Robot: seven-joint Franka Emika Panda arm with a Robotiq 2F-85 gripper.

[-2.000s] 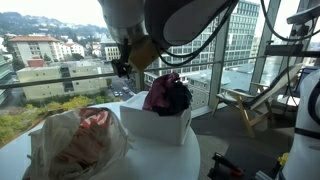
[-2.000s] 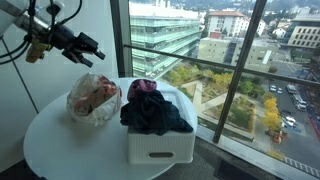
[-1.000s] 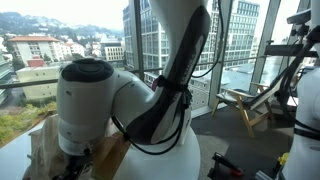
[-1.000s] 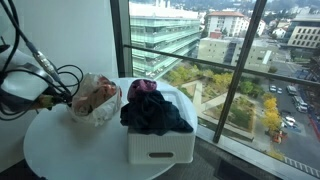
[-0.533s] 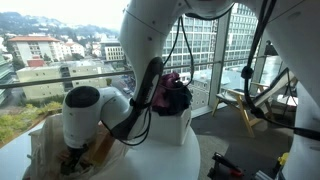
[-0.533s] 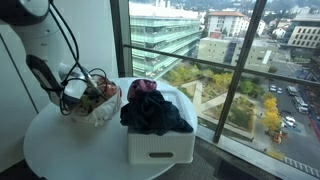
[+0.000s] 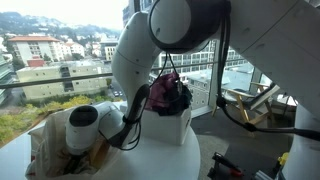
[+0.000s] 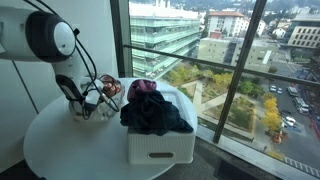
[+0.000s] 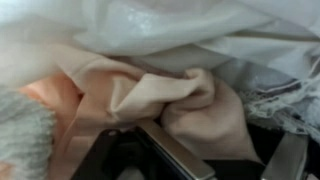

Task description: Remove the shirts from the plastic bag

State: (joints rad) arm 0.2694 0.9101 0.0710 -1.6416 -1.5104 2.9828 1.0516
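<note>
The plastic bag (image 7: 45, 140) (image 8: 104, 104) lies on the round white table, wrinkled and whitish. My gripper (image 9: 220, 132) is pushed down into the bag's mouth; in both exterior views the arm and the film hide its fingers. In the wrist view a pale peach-pink shirt (image 9: 190, 100) bulges between the two fingers (image 9: 172, 150), which stand apart, under white plastic film (image 9: 170, 30). A lacy white cloth (image 9: 275, 95) lies to the right. More shirts, one magenta (image 7: 162, 92) (image 8: 142, 88) and one black (image 8: 155, 116), are heaped in the white bin (image 8: 160, 142).
The white bin (image 7: 165, 126) stands right beside the bag on the table (image 8: 60, 150). Tall windows run close behind the table. My arm's bulky joints (image 7: 185, 30) arch over the bag and the bin. A chair and gear (image 7: 245, 105) stand beyond the table.
The arm has swung down and across to the bag and pushed the gripper into its mouth. The heap in the bin has not moved.
</note>
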